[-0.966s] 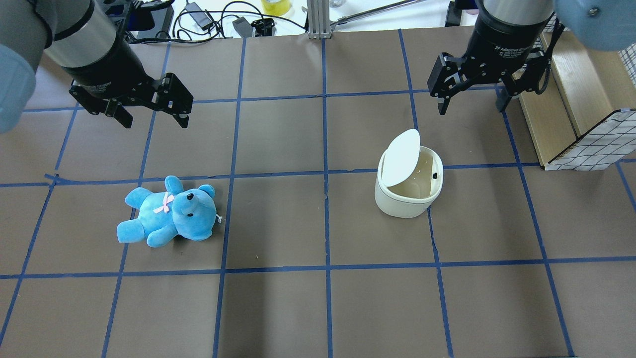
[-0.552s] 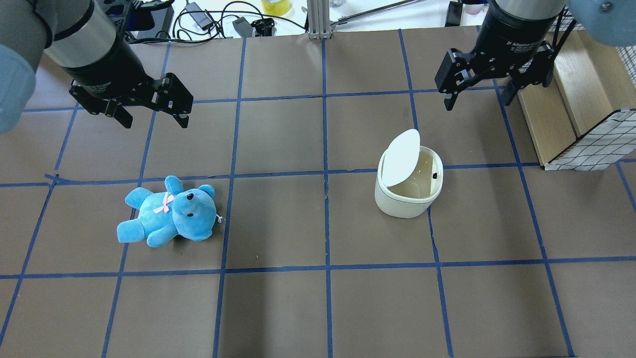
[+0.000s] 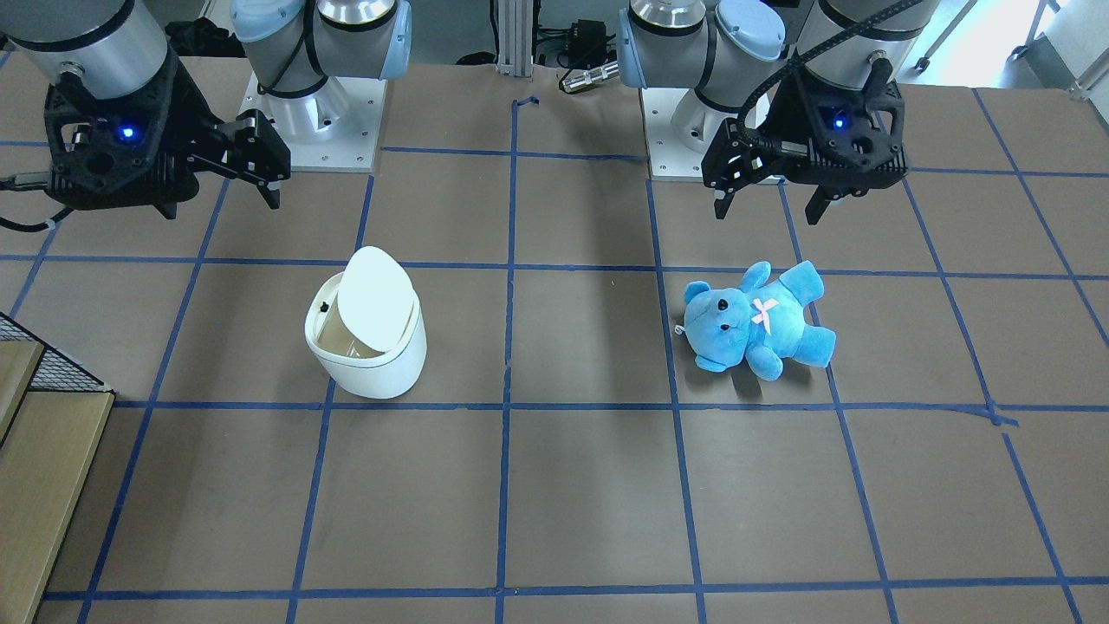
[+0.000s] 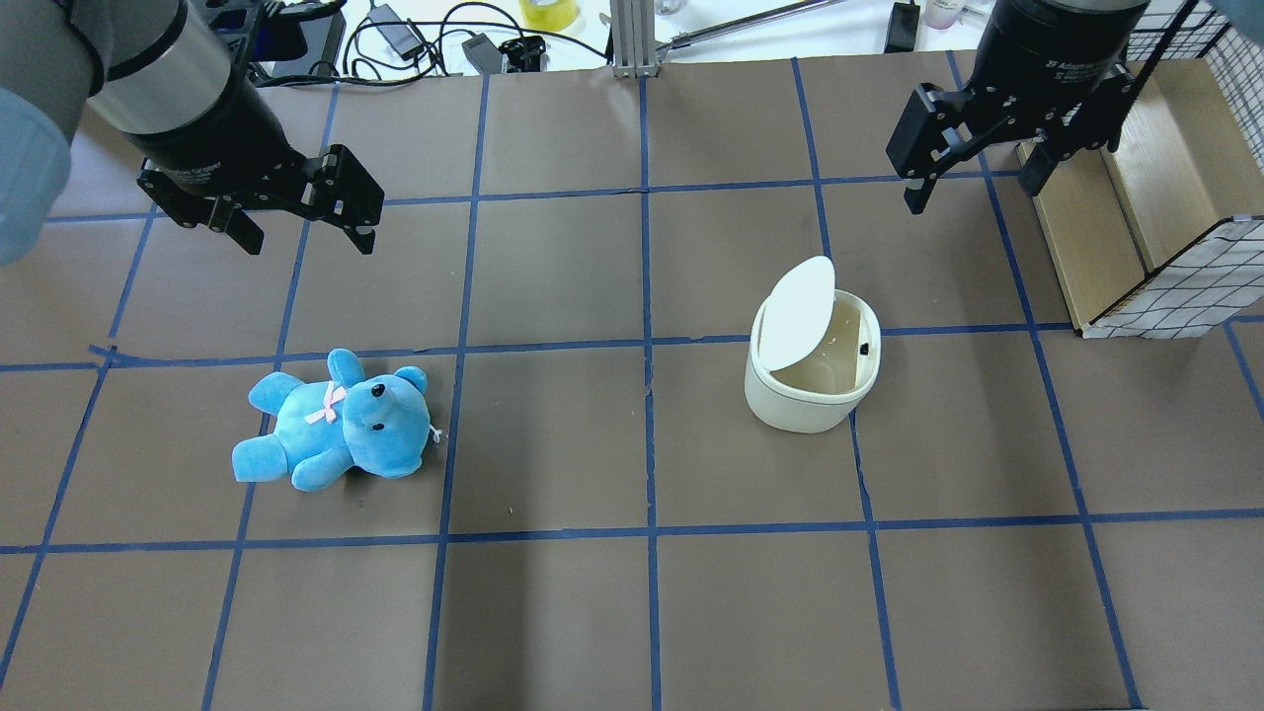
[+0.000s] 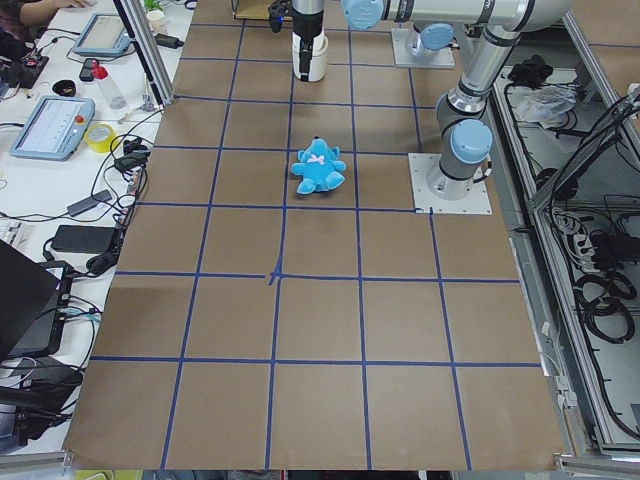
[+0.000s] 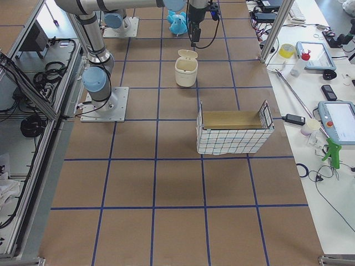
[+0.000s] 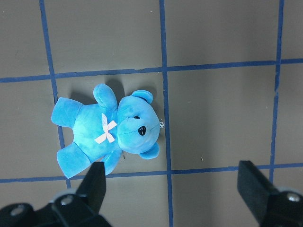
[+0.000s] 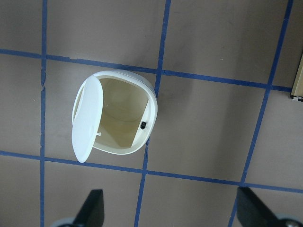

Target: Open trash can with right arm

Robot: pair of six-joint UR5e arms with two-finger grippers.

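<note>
The white trash can (image 4: 810, 390) stands right of the table's middle, its flat lid (image 4: 800, 314) tipped up on the left side so the tan inside shows. It also shows in the front view (image 3: 381, 364) and from above in the right wrist view (image 8: 118, 118). My right gripper (image 4: 973, 193) is open and empty, high above the table, beyond and to the right of the can, not touching it; it also shows in the front view (image 3: 221, 204). My left gripper (image 4: 308, 242) is open and empty, above and beyond the blue teddy bear (image 4: 336, 425).
A wire-mesh basket with a wooden box (image 4: 1165, 257) stands at the table's right edge, close beside my right gripper. Cables and small gear (image 4: 415, 39) lie past the far edge. Blue tape lines mark the brown table in squares.
My right gripper has moved up and to the right, away from the can and toward the basket. The can's lid stays up. The left arm and the teddy have not moved.
</note>
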